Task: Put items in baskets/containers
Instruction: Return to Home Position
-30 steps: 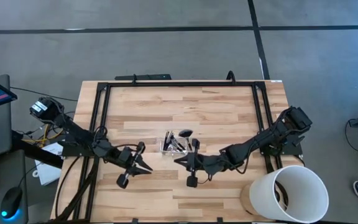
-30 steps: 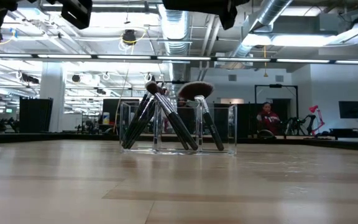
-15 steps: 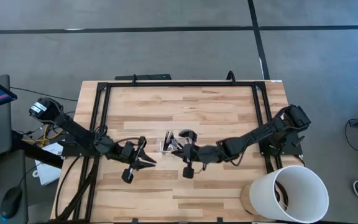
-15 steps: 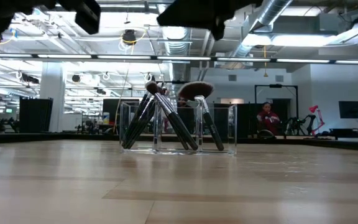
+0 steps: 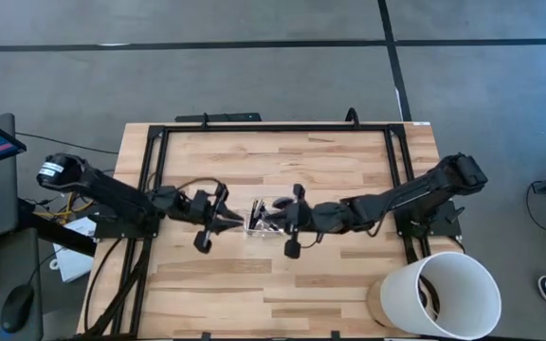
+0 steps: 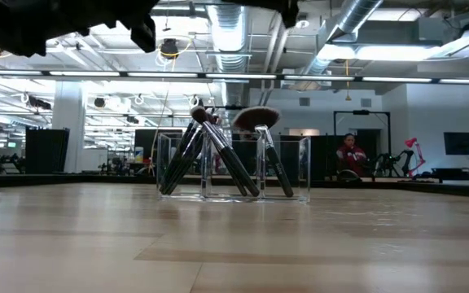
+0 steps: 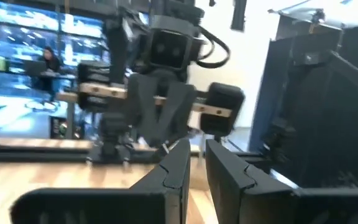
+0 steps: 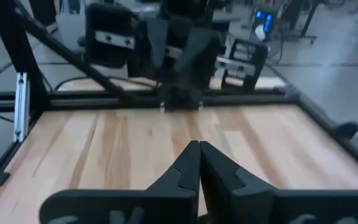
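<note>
The clear tray (image 5: 253, 224) stands mid-table, its wall (image 6: 296, 167) showing in the low view. Several dark-handled brushes (image 6: 218, 159) stand in it, leaning on its rims, and one has a wide fan head (image 6: 256, 119). My left gripper (image 5: 238, 224) hovers just left of the tray, pointing right, with only a narrow gap between its fingers (image 7: 197, 163). My right gripper (image 5: 273, 219) hovers at the tray's right side above the brushes, pointing left, and is shut (image 8: 196, 150). Neither holds anything. In the low view both grippers are only dark shapes at the top edge.
A large white bucket (image 5: 440, 295) stands at the table's near right corner. A black frame (image 5: 273, 126) runs along the far edge and both sides. Bare wood lies near and far of the tray. A person (image 6: 348, 155) sits in the room behind.
Both grippers have moved from the near side of the tray toward the far edge and now stand level with it. The left one hardly moved sideways and is at the tray's left side. The tray and brushes have stayed put.
</note>
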Robot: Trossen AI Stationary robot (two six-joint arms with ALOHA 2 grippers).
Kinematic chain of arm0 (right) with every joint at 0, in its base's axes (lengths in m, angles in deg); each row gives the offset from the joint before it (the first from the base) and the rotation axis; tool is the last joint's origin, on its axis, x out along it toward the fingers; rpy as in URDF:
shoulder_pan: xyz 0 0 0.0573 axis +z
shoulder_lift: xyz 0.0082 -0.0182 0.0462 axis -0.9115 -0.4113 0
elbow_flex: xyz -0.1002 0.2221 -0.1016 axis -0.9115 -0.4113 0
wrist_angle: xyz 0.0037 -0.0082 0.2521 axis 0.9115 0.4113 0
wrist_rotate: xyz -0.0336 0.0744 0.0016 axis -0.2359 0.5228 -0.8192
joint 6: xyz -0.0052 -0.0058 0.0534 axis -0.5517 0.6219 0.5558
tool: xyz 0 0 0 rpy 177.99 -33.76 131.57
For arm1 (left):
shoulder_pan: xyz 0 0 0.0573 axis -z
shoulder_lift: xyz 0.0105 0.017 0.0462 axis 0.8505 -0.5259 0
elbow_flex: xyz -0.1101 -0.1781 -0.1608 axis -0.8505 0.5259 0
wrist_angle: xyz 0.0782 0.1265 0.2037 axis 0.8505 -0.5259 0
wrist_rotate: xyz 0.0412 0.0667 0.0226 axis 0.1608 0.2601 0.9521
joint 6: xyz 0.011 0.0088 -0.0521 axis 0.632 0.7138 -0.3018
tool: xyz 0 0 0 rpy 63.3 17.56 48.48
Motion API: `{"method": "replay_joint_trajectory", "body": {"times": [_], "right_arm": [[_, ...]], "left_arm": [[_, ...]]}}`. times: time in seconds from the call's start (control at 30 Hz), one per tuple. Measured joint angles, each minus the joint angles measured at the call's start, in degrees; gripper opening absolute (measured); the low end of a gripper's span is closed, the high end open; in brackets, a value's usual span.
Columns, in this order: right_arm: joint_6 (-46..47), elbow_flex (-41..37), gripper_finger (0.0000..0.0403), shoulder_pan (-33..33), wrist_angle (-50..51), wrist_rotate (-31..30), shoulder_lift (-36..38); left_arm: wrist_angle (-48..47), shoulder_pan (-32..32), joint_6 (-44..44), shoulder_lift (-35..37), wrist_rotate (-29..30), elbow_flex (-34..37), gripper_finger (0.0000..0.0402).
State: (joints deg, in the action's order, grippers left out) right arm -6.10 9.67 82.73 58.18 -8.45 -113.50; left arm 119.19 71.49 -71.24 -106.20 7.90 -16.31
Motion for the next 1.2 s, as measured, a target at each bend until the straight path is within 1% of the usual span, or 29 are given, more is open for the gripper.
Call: {"method": "replay_joint_trajectory", "body": {"times": [0.1, 0.17, 0.27, 0.37, 0.5, 0.6, 0.67, 0.77, 0.87, 1.2], "right_arm": [[-2.10, 0.02, 0.0001, -0.65, 1.69, -0.14, 2.82], [-2.64, 0.02, 0.0001, -1.38, 3.45, 0.05, 4.13], [-2.70, 0.02, 0.0000, -2.49, 5.97, 0.28, 4.72], [-3.27, 0.02, 0.0001, -3.68, 6.76, 0.39, 4.34], [-3.12, 0.02, 0.0001, -5.67, 8.14, 2.90, 4.34], [-2.90, 0.02, 0.0001, -7.02, 10.26, 4.64, 4.34], [-3.11, -0.15, 0.0001, -7.90, 11.64, 4.86, 4.34], [-3.11, -0.83, 0.0001, -9.09, 12.30, 5.88, 4.31], [-3.06, -1.57, 0.0001, -9.88, 12.17, 8.16, 4.31], [0.19, -6.26, 0.0001, -8.98, 11.81, 8.67, 4.73]], "left_arm": [[-0.90, -3.00, 0.05, 1.27, -2.36, -1.26, 0.0049], [-3.27, -4.42, 0.16, 2.09, -3.51, -2.39, 0.0049], [-5.85, -5.38, 1.97, 2.28, -3.69, -3.53, 0.0049], [-6.43, -6.06, 4.40, 2.30, -3.84, -4.14, 0.0049], [-6.45, -7.32, 4.63, 2.20, -3.71, -4.22, 0.0049], [-7.04, -7.28, 4.77, 1.03, -3.64, -4.22, 0.0049], [-7.20, -7.27, 5.02, 0.66, -2.54, -4.19, 0.0049], [-6.96, -7.58, 4.96, 0.99, -0.71, -4.19, 0.0049], [-7.44, -7.19, 4.39, 2.08, -0.70, -4.19, 0.0049], [-17.31, -6.48, 4.07, 5.16, -0.73, -4.11, 0.0049]]}}
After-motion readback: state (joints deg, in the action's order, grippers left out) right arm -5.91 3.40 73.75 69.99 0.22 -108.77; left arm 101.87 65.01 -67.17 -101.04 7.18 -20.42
